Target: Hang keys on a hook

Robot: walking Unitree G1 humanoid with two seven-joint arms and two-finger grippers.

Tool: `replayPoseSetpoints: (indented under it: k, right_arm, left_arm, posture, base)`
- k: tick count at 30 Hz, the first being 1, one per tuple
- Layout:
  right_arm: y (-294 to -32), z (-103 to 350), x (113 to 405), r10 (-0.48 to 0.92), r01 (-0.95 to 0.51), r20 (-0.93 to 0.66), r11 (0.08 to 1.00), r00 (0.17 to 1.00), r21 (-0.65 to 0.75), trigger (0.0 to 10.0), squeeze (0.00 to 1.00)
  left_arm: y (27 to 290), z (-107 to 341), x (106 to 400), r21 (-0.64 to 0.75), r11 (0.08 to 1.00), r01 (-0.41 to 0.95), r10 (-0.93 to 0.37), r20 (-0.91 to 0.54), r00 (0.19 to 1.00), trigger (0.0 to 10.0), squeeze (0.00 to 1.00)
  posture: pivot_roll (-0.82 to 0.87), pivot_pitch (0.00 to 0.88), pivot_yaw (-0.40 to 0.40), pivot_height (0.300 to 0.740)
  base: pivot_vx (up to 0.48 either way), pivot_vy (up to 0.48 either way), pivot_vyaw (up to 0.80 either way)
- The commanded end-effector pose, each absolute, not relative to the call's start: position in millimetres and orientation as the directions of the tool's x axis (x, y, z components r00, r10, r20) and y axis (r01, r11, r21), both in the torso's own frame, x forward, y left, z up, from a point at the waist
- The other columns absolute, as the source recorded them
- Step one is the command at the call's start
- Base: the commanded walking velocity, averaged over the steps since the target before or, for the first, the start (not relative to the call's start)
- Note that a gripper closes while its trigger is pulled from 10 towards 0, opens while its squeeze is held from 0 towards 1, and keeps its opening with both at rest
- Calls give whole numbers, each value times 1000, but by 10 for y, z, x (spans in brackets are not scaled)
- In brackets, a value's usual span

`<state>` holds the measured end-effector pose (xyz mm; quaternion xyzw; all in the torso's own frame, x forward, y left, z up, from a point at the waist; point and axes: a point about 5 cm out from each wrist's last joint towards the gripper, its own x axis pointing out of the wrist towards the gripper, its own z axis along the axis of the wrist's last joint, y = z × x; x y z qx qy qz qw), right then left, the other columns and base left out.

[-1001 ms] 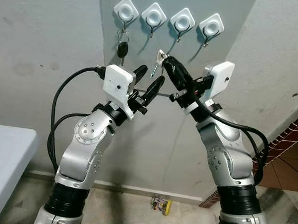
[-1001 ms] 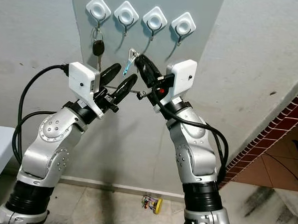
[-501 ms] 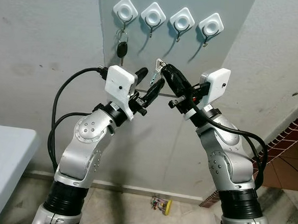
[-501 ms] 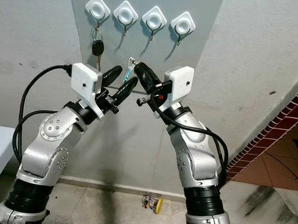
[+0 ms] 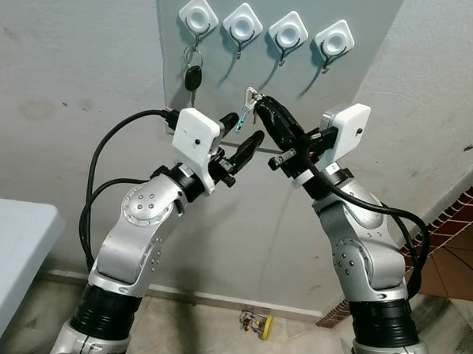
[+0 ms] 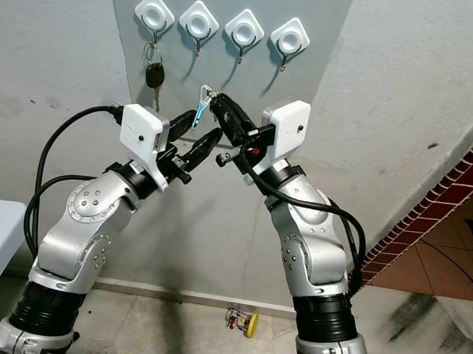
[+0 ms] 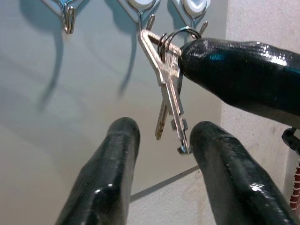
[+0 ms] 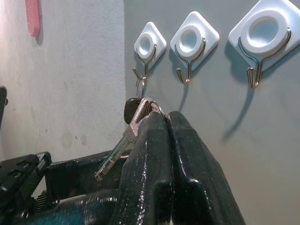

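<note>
Mid-carry: my right gripper [image 5: 260, 107] is clamped on the small silver keys on a steel ring [image 7: 168, 89], frame centre, below white square wall hooks [image 5: 244, 24]. Left gripper [image 5: 240, 135] spread wide under them. Next I'd close my left gripper on the keys to take them from the right, needs fine alignment.

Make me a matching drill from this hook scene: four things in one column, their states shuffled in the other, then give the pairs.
Things:
1. silver keys
2. black key fob
3. left tool
4. right tool

States:
A. hangs on the leftmost hook
B. open, fingers either side of the dangling key blades
C. pinched at the ring, below the row of hooks
D. shut, raised toward the hooks

Pairs: 1-C, 2-A, 3-B, 4-D
</note>
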<state>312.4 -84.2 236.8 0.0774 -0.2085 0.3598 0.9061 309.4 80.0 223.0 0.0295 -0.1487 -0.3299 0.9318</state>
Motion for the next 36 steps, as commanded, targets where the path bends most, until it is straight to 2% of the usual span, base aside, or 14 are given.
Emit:
replayPoseSetpoints:
  k: [1, 8, 9, 10, 11, 17, 18, 20, 21, 22, 23, 36]
  right_arm:
    - [-839, 2419, 3073, 636, -697, 446, 716, 630, -37, 10000, 0]
    - [-846, 2381, 3061, 646, -700, 430, 712, 630, -44, 10000, 0]
    - [-846, 2377, 3060, 648, -701, 428, 712, 630, -44, 10000, 0]
    - [-846, 2372, 3058, 650, -702, 425, 711, 630, -46, 10000, 0]
    - [-847, 2367, 3056, 651, -703, 424, 710, 630, -46, 10000, 0]
    - [-853, 2344, 3048, 656, -703, 415, 709, 631, -52, 10000, 0]
    - [-853, 2341, 3043, 657, -704, 414, 708, 630, -52, 10000, 0]
    - [-855, 2335, 3042, 657, -705, 413, 708, 630, -51, 10000, 0]
    - [-856, 2331, 3041, 658, -704, 412, 708, 631, -52, 10000, 0]
    - [-858, 2323, 3040, 658, -704, 409, 709, 632, -52, 10000, 0]
    - [-859, 2321, 3038, 658, -704, 408, 709, 633, -52, 10000, 0]
    - [-873, 2311, 3033, 655, -699, 405, 713, 638, -52, 10000, 0]
  left_arm:
    - [790, 2256, 3107, 168, 774, 610, -632, 252, 733, 10000, 0]
    - [788, 2260, 3104, 168, 774, 611, -633, 252, 732, 10000, 0]
    - [789, 2261, 3104, 167, 774, 611, -633, 253, 732, 9373, 0]
    - [789, 2262, 3103, 166, 774, 611, -633, 254, 732, 9373, 0]
    - [788, 2261, 3103, 168, 773, 612, -634, 250, 732, 10000, 0]
    - [784, 2271, 3100, 168, 771, 614, -636, 253, 729, 10000, 0]
    - [783, 2276, 3096, 165, 769, 617, -638, 256, 727, 4784, 0]
    - [782, 2274, 3097, 165, 770, 617, -638, 253, 728, 5176, 0]
    - [782, 2276, 3095, 163, 769, 619, -639, 255, 726, 4745, 0]
    - [784, 2280, 3094, 159, 768, 620, -639, 258, 725, 980, 0]
    - [786, 2281, 3093, 158, 768, 620, -638, 259, 725, 0, 0]
    - [791, 2278, 3080, 149, 761, 632, -647, 255, 719, 0, 0]
  posture:
    - [-116, 43, -40, 740]
    - [-115, 41, -41, 740]
    - [-115, 41, -41, 740]
    - [-115, 39, -40, 740]
    - [-115, 39, -40, 740]
    - [-114, 36, -40, 740]
    - [-114, 39, -38, 740]
    - [-113, 37, -39, 740]
    - [-114, 40, -39, 740]
    - [-114, 40, -39, 740]
    - [-114, 43, -38, 740]
    - [-114, 49, -38, 740]
  base:
    - [0, 0, 0]
    - [0, 0, 0]
    - [0, 0, 0]
    - [0, 0, 0]
    - [0, 0, 0]
    - [0, 0, 0]
    - [0, 0, 0]
    - [0, 0, 0]
    - [0, 0, 0]
    - [0, 0, 0]
    - [0, 0, 0]
    - [0, 0, 0]
